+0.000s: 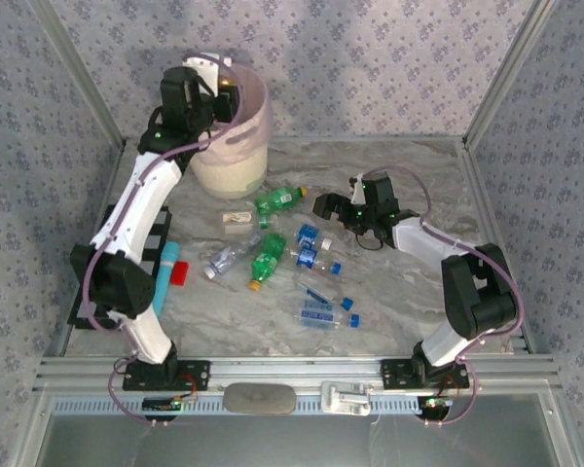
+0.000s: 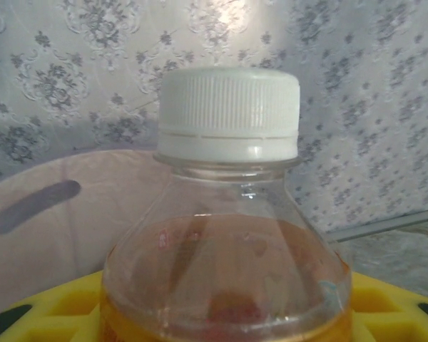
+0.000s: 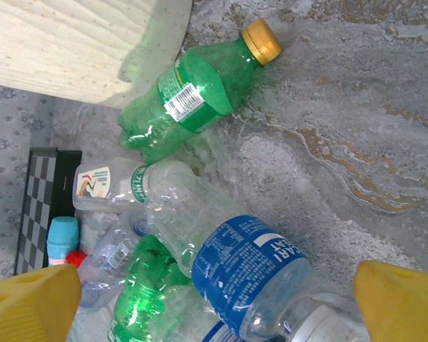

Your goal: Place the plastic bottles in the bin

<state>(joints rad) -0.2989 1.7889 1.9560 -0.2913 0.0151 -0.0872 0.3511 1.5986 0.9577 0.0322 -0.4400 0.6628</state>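
Seen from above, the left pincer point(image 1: 217, 101) is raised at the far left of the marbled worktop point(image 1: 409, 292), over the rim of the pale pink bin point(image 1: 245, 156). Its wrist camera shows it clenched on a clear white-capped bottle point(image 2: 228, 214) with orange liquid or labelling lower down, the bin wall and an oval handle cut-out just behind. The right pincer point(image 1: 325, 205) hangs released, fingers wide apart, above the loose plastic bottles point(image 1: 292, 258) that lie scattered mid-worktop. Its own camera looks down on a green bottle point(image 3: 192, 96) with an orange cap lying near the bin's cream base, and a blue-labelled clear bottle point(image 3: 242, 263) lying between the yellow fingertips point(image 3: 28, 306)
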